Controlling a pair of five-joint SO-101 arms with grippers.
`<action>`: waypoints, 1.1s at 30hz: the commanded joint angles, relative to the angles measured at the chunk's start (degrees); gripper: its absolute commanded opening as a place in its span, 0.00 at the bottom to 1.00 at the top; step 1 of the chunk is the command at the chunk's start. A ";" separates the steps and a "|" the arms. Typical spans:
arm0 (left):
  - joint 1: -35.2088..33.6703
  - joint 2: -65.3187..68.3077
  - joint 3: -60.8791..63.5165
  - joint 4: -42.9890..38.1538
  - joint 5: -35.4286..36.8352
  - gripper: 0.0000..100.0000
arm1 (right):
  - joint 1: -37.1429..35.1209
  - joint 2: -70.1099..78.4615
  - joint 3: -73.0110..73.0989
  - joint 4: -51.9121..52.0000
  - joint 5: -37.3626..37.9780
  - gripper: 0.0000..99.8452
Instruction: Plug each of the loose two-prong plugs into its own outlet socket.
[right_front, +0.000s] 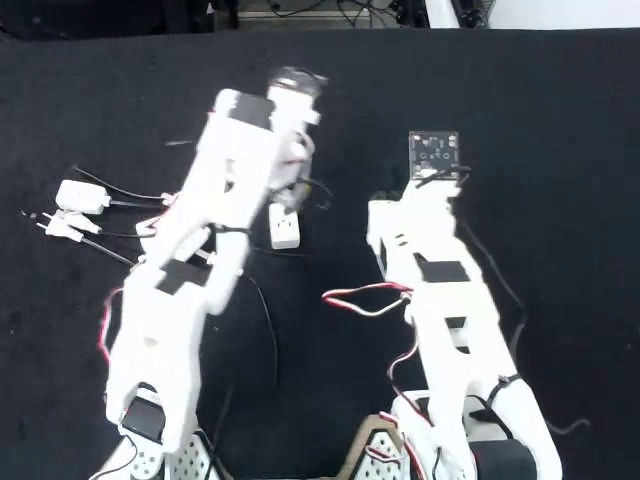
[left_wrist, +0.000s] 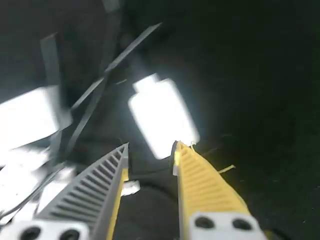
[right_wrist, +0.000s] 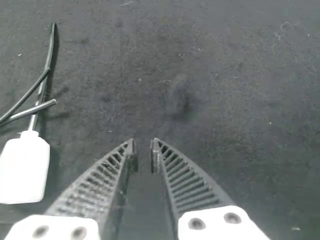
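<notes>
**High view.** L arm (right_front: 200, 250) lies stretched over the desk (right_front: 560, 120) toward its far edge. Its end effector (right_front: 290, 90) is blurred here, so we can't tell its state from this view. The mid block (right_front: 285, 228), white w/ a black lead, lies on the desk just beside the L arm, between the two arms. At the desk's left side are an outer block (right_front: 80, 196) and a plug (right_front: 60, 228), near each other, with leads running toward the L arm. R arm (right_front: 445, 290) lies well apart from these.

**L wrist view.** The end effector (left_wrist: 150, 149) has its fingers clearly apart and nothing between them. A bright block (left_wrist: 162, 117) lies just past the tips, close to the yellow finger. We can't tell which block it is, or whether it is plug or socket.

**R wrist view.** The end effector (right_wrist: 142, 146) has its fingers barely apart, a thin slit at the tips, holding nothing. A necked block (right_wrist: 24, 170) w/ black lead lies off to one side on the desk, not touching.
</notes>
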 joint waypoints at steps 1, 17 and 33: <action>4.62 0.70 -0.40 -5.19 0.62 0.16 | 4.40 -0.13 -0.66 -1.49 -0.62 0.05; 2.86 10.81 -0.75 -6.86 1.67 0.15 | 4.75 0.13 -1.54 -1.49 -0.26 0.05; -7.08 4.75 5.14 -3.87 -0.35 0.15 | 4.57 0.13 -1.54 -1.49 -0.26 0.05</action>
